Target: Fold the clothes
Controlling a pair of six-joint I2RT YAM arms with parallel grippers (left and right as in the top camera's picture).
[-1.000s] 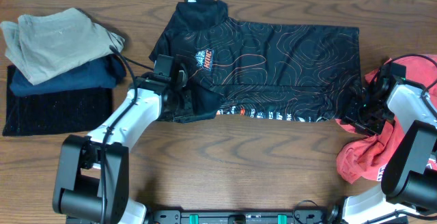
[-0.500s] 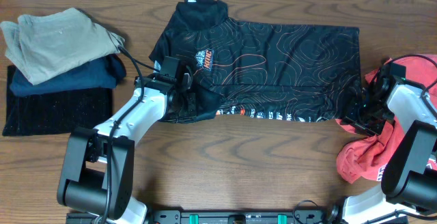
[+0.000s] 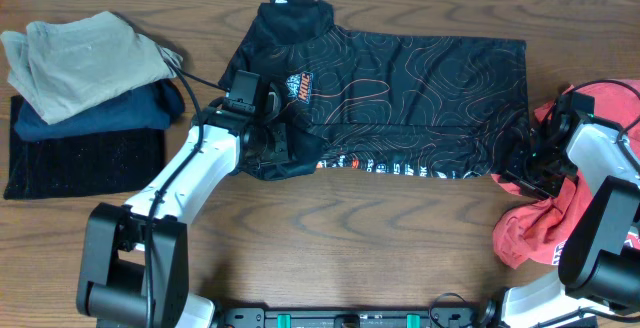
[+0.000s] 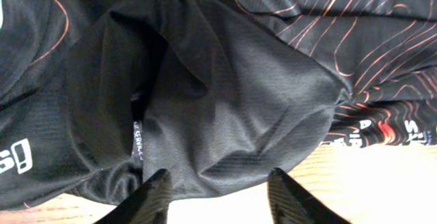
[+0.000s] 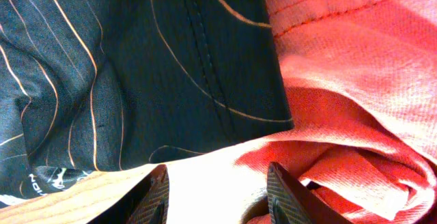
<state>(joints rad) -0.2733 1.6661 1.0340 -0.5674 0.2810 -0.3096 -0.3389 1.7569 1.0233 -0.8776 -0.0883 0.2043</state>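
Observation:
The black jersey [image 3: 400, 78] with orange contour lines lies flat on the table, collar to the left, its near long edge folded over so the lettering shows. Its left sleeve is bunched up [image 4: 218, 94]. My left gripper [image 3: 283, 146] is open at that bunched sleeve, its fingertips [image 4: 218, 183] at the cloth's near edge with nothing between them. My right gripper [image 3: 522, 173] is open at the jersey's right near corner [image 5: 171, 67], beside the coral-red garment [image 3: 560, 218], which also shows in the right wrist view [image 5: 355, 80].
A stack of folded clothes stands at the left: a tan garment [image 3: 80, 53] on a navy one [image 3: 100, 113] on a black one [image 3: 85, 163]. The coral-red pile lies at the table's right edge.
My left gripper has risen a little over the bunched sleeve. The right arm has not moved.

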